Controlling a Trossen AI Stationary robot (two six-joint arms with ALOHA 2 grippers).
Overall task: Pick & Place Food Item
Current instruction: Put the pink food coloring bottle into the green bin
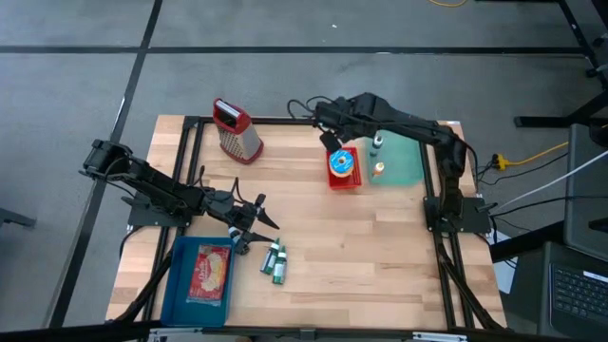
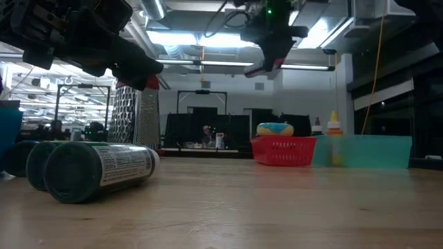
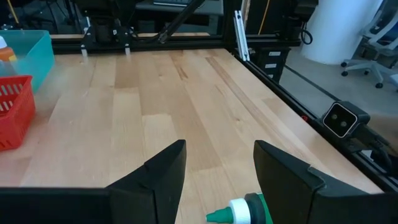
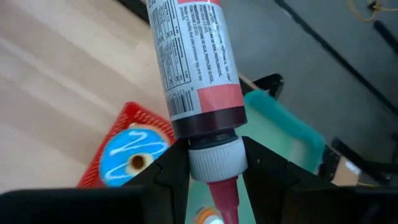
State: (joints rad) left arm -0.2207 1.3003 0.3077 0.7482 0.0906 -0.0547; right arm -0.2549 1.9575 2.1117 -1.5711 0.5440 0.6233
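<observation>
Wooden table [image 1: 380, 247]: right pincer [image 4: 214, 163] clamped on red bottle [image 4: 196, 74] above red basket [image 1: 344, 169] (donut inside); left pincer [image 3: 214, 165] apart.

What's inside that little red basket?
The red basket holds a blue-iced doughnut. The right gripper, holding a red bottle, covers part of the basket from above.

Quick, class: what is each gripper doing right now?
Left gripper: open, holding nothing, just above the green bottles.
Right gripper: shut on a red bottle, above the red basket.
</observation>
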